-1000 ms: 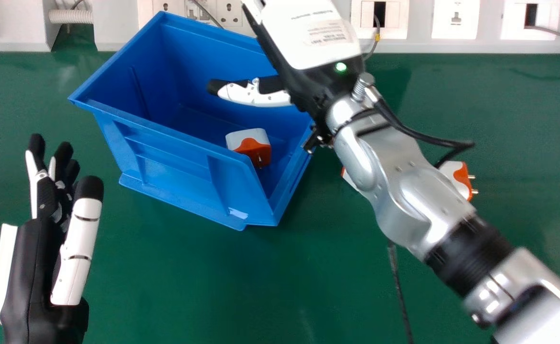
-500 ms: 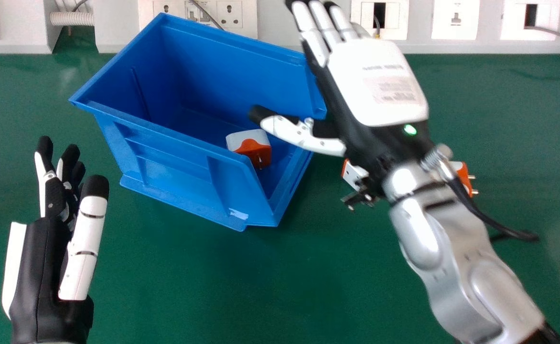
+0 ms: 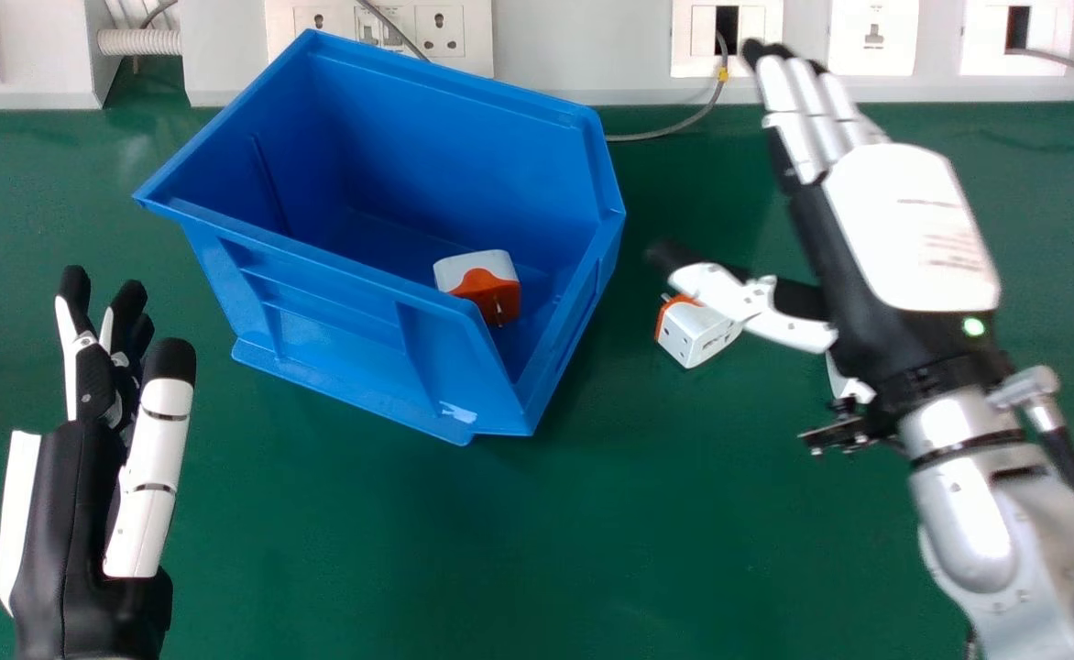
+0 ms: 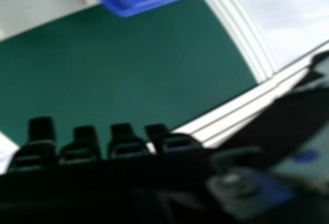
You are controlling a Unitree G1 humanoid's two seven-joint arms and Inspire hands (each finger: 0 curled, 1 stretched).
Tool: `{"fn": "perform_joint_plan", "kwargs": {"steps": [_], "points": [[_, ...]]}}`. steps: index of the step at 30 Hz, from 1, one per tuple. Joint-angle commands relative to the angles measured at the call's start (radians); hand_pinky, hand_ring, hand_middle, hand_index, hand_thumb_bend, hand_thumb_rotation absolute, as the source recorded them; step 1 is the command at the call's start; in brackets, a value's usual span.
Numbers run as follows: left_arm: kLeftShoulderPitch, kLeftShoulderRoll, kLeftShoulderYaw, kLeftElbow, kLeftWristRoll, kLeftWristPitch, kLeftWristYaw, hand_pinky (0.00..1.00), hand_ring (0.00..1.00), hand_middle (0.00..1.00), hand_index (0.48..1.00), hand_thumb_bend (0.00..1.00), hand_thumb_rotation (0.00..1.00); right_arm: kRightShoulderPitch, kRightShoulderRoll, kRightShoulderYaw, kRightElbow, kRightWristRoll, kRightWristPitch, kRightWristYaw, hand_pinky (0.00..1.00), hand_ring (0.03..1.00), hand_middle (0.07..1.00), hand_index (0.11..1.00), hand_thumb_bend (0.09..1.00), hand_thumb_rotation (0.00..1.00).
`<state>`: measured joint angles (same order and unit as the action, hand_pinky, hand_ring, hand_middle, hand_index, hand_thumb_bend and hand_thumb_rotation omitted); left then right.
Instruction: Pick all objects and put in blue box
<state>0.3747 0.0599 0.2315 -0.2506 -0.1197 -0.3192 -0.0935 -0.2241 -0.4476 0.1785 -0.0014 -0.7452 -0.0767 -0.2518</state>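
One boxed adapter (image 3: 477,275), white with an orange pin end, lies on the floor of the blue box (image 3: 317,353), near its near wall and right end. A second adapter (image 3: 697,332), also white and orange, rests on the green counter (image 3: 363,550), to the right of the box and well apart from it. The right hand's thumb overlaps this adapter in the head view; contact cannot be told. A white piece (image 3: 850,383) shows beneath the right hand (image 3: 908,229), mostly hidden; identity cannot be told.

Right hand: back of the palm up, above the counter, fingers straight, close together and directed at the far edge, thumb wide to the side. In the right hand view the fingertips (image 4: 41,130) run in a row, and a blue rim shows over the counter.

Left hand (image 3: 65,513): at the left of the head view, fingers straight and upward, thumb straight and apart from them.

The box sits askew, its far left rim corner reaching over the counter's far edge. Sockets (image 3: 439,29) line the pale panel behind that edge. A grey cable (image 3: 674,128) runs onto the counter just beside the box.
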Motion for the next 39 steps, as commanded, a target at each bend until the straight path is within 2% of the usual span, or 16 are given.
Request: {"fn": "perform_joint_plan", "kwargs": {"steps": [1,5,9,12,13,15,19,23,26,27,30,33,36,39], "points": [[0.006,0.010,0.010,-0.013,-0.012,-0.025,-0.005,1.00,1.00,1.00,0.968,0.54,0.82,-0.005,-0.037,-0.046,0.021,0.021,-0.024,-0.015,0.89,0.989,1.000,1.000,0.449,0.90],[0.012,0.008,0.016,-0.015,-0.029,-0.023,-0.016,1.00,1.00,1.00,0.972,0.54,0.82,-0.036,-0.085,-0.073,0.132,0.015,-0.048,-0.029,0.89,0.989,1.000,1.000,0.458,0.90],[0.018,0.008,0.021,-0.020,-0.036,-0.021,-0.020,1.00,1.00,1.00,0.978,0.53,0.82,-0.079,-0.114,-0.079,0.261,0.005,-0.070,-0.071,0.89,0.986,1.000,1.000,0.497,0.92],[0.022,0.009,0.022,-0.023,-0.055,-0.018,-0.028,1.00,1.00,1.00,0.982,0.53,0.81,-0.116,-0.131,-0.065,0.353,-0.016,-0.056,-0.091,0.88,0.979,0.998,0.991,0.530,0.94],[0.023,0.010,0.022,-0.026,-0.055,-0.015,-0.027,1.00,1.00,1.00,0.983,0.52,0.81,-0.127,-0.134,-0.059,0.380,-0.023,-0.049,-0.093,0.88,0.978,0.998,0.988,0.544,0.94],[0.026,0.010,0.023,-0.029,-0.045,-0.015,-0.023,1.00,1.00,1.00,0.984,0.52,0.80,-0.146,-0.136,-0.047,0.426,-0.029,-0.036,-0.088,0.88,0.979,0.999,0.990,0.553,0.95],[0.035,0.012,0.026,-0.037,-0.038,-0.012,-0.023,1.00,1.00,1.00,0.986,0.51,0.80,-0.184,-0.131,-0.012,0.529,-0.040,-0.021,-0.087,0.87,0.974,0.997,0.983,0.572,0.94],[0.046,0.011,0.027,-0.055,-0.044,-0.001,-0.024,1.00,1.00,1.00,0.989,0.49,0.82,-0.218,-0.119,0.035,0.625,-0.067,0.013,-0.100,0.86,0.964,0.996,0.972,0.588,0.92],[0.053,0.010,0.028,-0.065,-0.043,0.006,-0.023,1.00,1.00,1.00,0.990,0.49,0.82,-0.240,-0.102,0.064,0.679,-0.066,0.045,-0.084,0.85,0.958,0.993,0.968,0.600,0.91],[0.054,0.011,0.028,-0.066,-0.043,0.007,-0.023,1.00,1.00,1.00,0.991,0.48,0.83,-0.243,-0.095,0.072,0.690,-0.065,0.057,-0.081,0.86,0.960,0.994,0.968,0.607,0.91],[0.053,0.013,0.029,-0.060,-0.053,0.004,-0.032,1.00,1.00,1.00,0.991,0.48,0.83,-0.240,-0.069,0.092,0.689,-0.067,0.116,-0.070,0.86,0.959,0.993,0.968,0.611,0.90],[0.051,0.012,0.030,-0.061,-0.055,0.009,-0.033,1.00,1.00,1.00,0.994,0.48,0.83,-0.233,-0.041,0.110,0.671,-0.071,0.187,-0.056,0.86,0.952,0.985,0.964,0.622,0.87],[0.050,0.013,0.032,-0.064,-0.052,0.016,-0.032,1.00,1.00,1.00,0.995,0.48,0.82,-0.235,-0.012,0.121,0.668,-0.071,0.245,-0.055,0.86,0.951,0.984,0.963,0.628,0.87],[0.049,0.018,0.034,-0.060,-0.040,0.008,-0.034,1.00,1.00,1.00,0.997,0.48,0.82,-0.254,0.007,0.136,0.689,-0.072,0.294,-0.047,0.87,0.959,0.988,0.965,0.644,0.88]]}}
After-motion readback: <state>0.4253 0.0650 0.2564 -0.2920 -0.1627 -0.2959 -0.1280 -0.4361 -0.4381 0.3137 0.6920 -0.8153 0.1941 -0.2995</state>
